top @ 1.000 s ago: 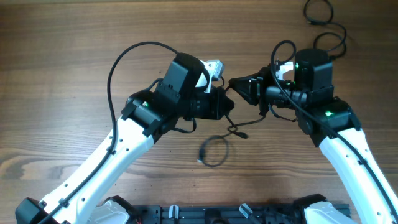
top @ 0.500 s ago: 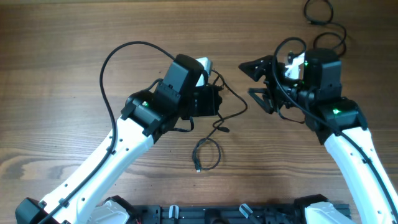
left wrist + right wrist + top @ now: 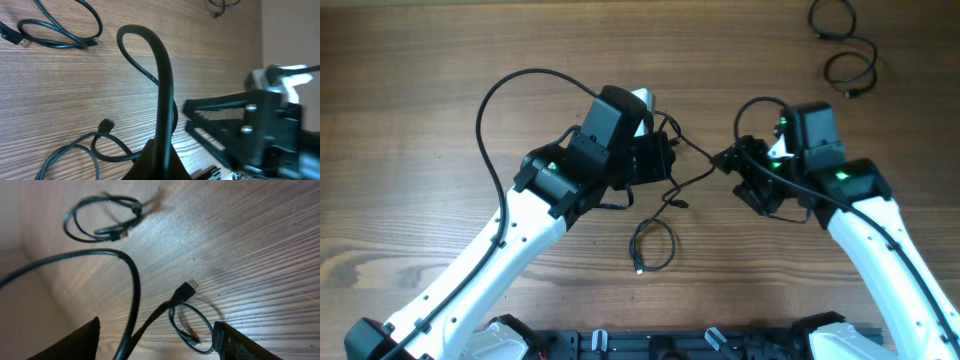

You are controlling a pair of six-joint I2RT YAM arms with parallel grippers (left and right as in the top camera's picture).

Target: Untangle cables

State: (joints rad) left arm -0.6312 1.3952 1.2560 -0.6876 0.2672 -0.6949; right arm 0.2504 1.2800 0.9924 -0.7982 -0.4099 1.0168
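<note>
Black cables point(image 3: 676, 202) trail tangled over the middle of the wooden tabletop point(image 3: 420, 80), one strand clamped in the closed left end effector point(image 3: 670, 158) and passing between the parted fingers of the right end effector point(image 3: 728, 172), with two coiled cables point(image 3: 848, 68) well apart at the far right.

Overhead cam: straight down, far, whole table point(image 3: 420, 60). Wrist cams: low, close, facing each other; both share the mid-table cable plug point(image 3: 105, 124).
</note>
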